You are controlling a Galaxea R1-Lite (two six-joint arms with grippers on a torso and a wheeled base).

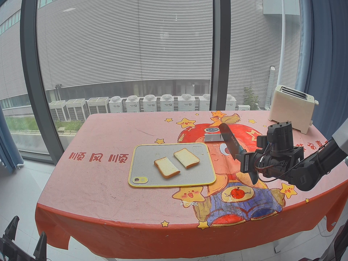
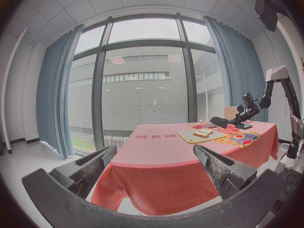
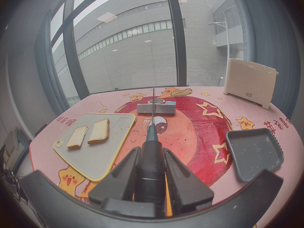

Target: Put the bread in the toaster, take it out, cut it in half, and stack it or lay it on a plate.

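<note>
Pink tablecloth [image 1: 101,185] before window [image 1: 123,37] (blue curtains [image 1: 326,37]); right pincer [image 3: 151,152] clamps knife [image 1: 230,140], left pincer [image 2: 155,149] gapes empty.

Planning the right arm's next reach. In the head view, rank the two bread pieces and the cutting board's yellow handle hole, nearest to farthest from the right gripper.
From the right gripper:
1. Right bread piece, right side of the cutting board.
2. Left bread piece, beside it.
3. Handle hole, the board's near-left corner.

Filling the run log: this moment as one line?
right end effector: shut on knife, beside cutting board | bread halves: two, apart, on board, not plated | left end effector: open
</note>
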